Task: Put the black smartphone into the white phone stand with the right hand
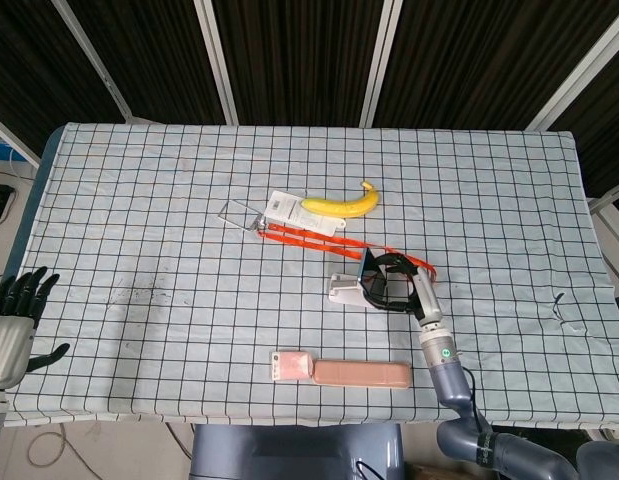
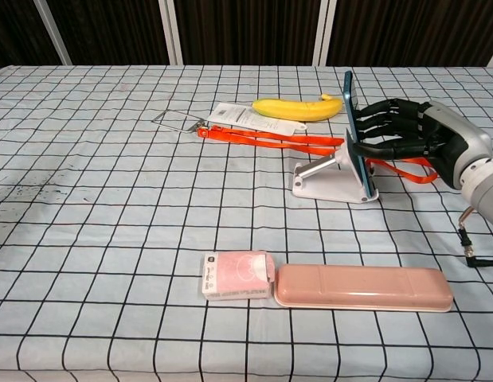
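Note:
The black smartphone (image 2: pixel 354 119) stands on edge in the white phone stand (image 2: pixel 326 181), nearly upright and tilted slightly left. My right hand (image 2: pixel 425 135) is just to the right of it, with its fingers (image 2: pixel 373 119) reaching to the phone's screen side and rim and gripping it. From the head view the phone (image 1: pixel 364 275) is a thin dark sliver between the stand (image 1: pixel 341 290) and the right hand (image 1: pixel 394 283). My left hand (image 1: pixel 14 320) hangs off the table's left edge, fingers apart and holding nothing.
A banana (image 2: pixel 298 108) lies on a paper card (image 2: pixel 238 115) behind the stand, and an orange lanyard (image 2: pixel 270 139) runs under my right hand. Near the front edge sit a pink box (image 2: pixel 236 275) and a long pink case (image 2: pixel 361 287).

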You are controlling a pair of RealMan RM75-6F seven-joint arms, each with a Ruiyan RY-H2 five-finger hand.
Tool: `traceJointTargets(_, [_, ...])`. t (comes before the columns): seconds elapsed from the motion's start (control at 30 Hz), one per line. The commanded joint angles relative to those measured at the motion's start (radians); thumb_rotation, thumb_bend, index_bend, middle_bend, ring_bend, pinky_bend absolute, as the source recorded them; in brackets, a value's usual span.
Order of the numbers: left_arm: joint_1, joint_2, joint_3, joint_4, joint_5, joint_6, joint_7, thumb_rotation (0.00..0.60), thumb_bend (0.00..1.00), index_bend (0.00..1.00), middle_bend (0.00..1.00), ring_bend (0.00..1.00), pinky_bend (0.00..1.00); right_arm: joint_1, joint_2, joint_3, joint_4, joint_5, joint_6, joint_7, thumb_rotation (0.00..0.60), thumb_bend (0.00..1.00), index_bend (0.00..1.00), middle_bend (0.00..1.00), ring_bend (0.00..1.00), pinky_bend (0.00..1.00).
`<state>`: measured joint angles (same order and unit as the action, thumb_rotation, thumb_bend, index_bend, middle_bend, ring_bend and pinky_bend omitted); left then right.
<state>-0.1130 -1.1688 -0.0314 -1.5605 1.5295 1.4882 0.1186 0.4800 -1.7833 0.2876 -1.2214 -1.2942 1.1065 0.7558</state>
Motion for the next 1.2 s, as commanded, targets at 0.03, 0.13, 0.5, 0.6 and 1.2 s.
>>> traceJointTargets(0.03, [0.000, 0.000, 0.000, 0.000, 0.000, 0.000, 0.000, 0.600, 0.00, 0.00, 0.00, 0.00, 0.00, -0.001, 0.000, 0.001, -0.001, 0.002, 0.000, -0.004, 0.600, 0.24, 0.36, 0.38, 0.24, 0.26])
traceJointTargets(0.13, [0.000, 0.000, 0.000, -0.001, 0.000, 0.001, -0.001, 0.600, 0.00, 0.00, 0.00, 0.00, 0.00, -0.002, 0.000, 0.000, -0.004, 0.002, 0.001, -0.009, 0.600, 0.22, 0.32, 0.34, 0.21, 0.24])
traceJointTargets(0.5, [0.001, 0.002, 0.000, -0.003, 0.003, 0.004, -0.003, 0.600, 0.00, 0.00, 0.00, 0.00, 0.00, -0.009, 0.007, -0.006, -0.019, 0.001, 0.007, -0.035, 0.600, 0.11, 0.22, 0.26, 0.16, 0.19])
traceJointTargets(0.6, [0.002, 0.002, 0.001, -0.003, 0.004, 0.006, -0.004, 0.600, 0.00, 0.00, 0.00, 0.00, 0.00, -0.013, 0.009, -0.008, -0.026, 0.001, 0.011, -0.043, 0.600, 0.10, 0.18, 0.23, 0.14, 0.19])
traceJointTargets(1.2, [0.005, 0.007, 0.002, -0.003, 0.015, 0.017, -0.018, 0.600, 0.00, 0.00, 0.00, 0.00, 0.00, -0.077, 0.144, -0.066, -0.150, -0.062, 0.101, -0.214, 0.600, 0.05, 0.01, 0.04, 0.03, 0.15])
